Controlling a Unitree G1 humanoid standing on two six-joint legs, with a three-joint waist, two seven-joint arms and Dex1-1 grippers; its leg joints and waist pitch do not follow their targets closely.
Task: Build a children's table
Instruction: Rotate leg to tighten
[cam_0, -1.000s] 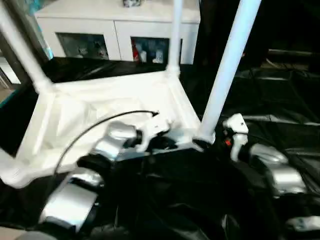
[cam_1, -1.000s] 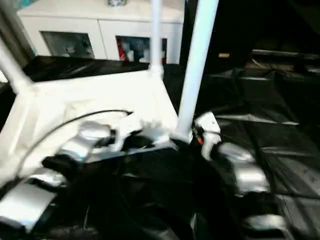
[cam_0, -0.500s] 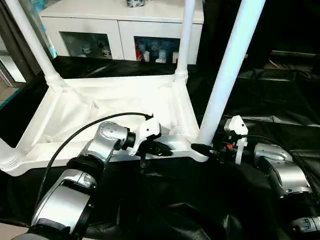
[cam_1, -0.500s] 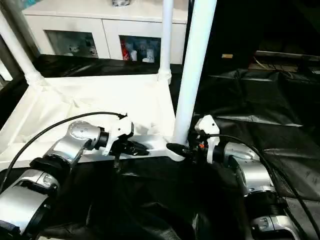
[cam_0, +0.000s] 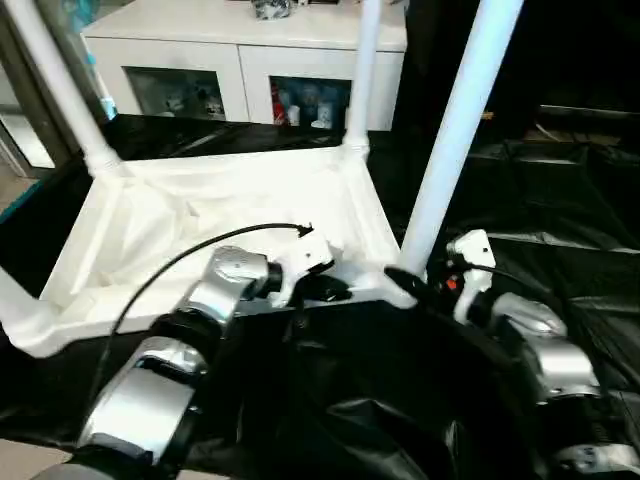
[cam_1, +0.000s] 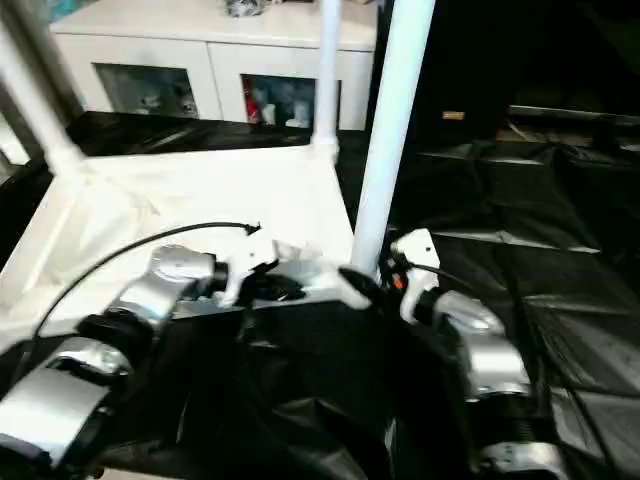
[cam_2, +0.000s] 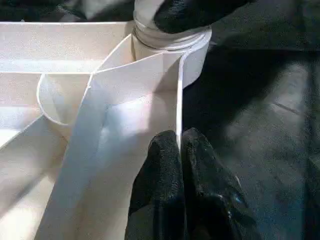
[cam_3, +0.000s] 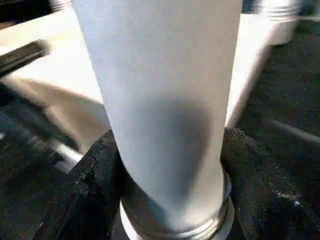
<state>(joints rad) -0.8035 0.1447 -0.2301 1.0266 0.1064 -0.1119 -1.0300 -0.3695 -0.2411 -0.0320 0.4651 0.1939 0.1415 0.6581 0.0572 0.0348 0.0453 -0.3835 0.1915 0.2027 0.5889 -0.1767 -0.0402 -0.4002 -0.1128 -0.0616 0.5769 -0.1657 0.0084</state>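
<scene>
The white children's table (cam_0: 200, 220) lies upside down on a black sheet, its tube legs pointing up. My left gripper (cam_0: 335, 290) is shut on the thin rim (cam_2: 179, 90) of the top, a short way from the near right corner socket (cam_2: 170, 42). My right gripper (cam_0: 405, 280) is shut on the base of the near right leg (cam_0: 455, 130), with a black finger (cam_3: 95, 175) on each side of the tube (cam_3: 160, 100). The far right leg (cam_0: 362, 70) and the far left leg (cam_0: 55, 85) stand in their sockets.
A white cabinet with glass doors (cam_0: 240, 50) stands behind the table. A crumpled black sheet (cam_0: 540, 200) covers the floor around it. A black cable (cam_0: 180, 255) arches from my left wrist over the table's near edge.
The whole picture has shifted and tilted slightly, so the camera has moved. Both grippers keep the same holds on the rim and the leg. The table has not visibly moved.
</scene>
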